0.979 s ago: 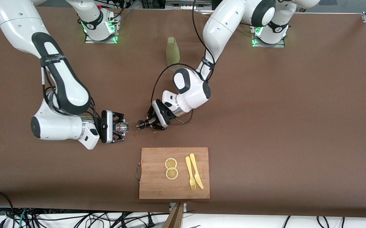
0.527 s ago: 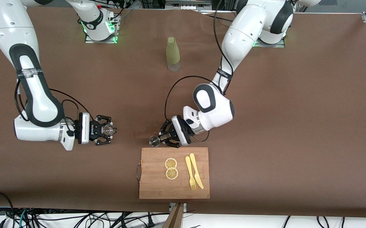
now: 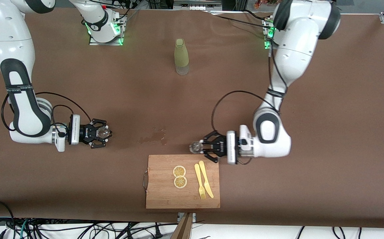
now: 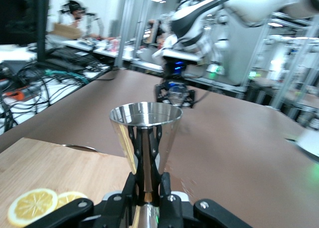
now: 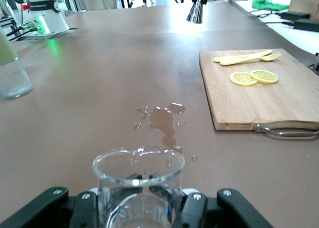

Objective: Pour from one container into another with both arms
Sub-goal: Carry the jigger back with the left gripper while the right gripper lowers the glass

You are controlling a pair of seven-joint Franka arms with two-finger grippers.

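Front view: your board (image 3: 165, 196) sits near the camera edge with two lemon slices (image 3: 179, 176) and a yellow fork (image 3: 199, 182) and knife (image 3: 206, 179) on it, and there's a wet patch (image 3: 153, 136) on the brown table (image 3: 328, 109) between the arms. The green bottle (image 3: 181, 56) stands well apart, up toward the bases. No writing I can read anywhere.

Your left gripper (image 3: 204, 148) is clamped on the waist of the shiny steel jigger (image 3: 195, 147), upright in the left wrist view (image 4: 145, 143), just over the board's edge. Your right gripper (image 3: 103, 133) is closed around the clear glass cup (image 3: 103, 132), rim up (image 5: 138, 180), toward the right arm's end of the table.
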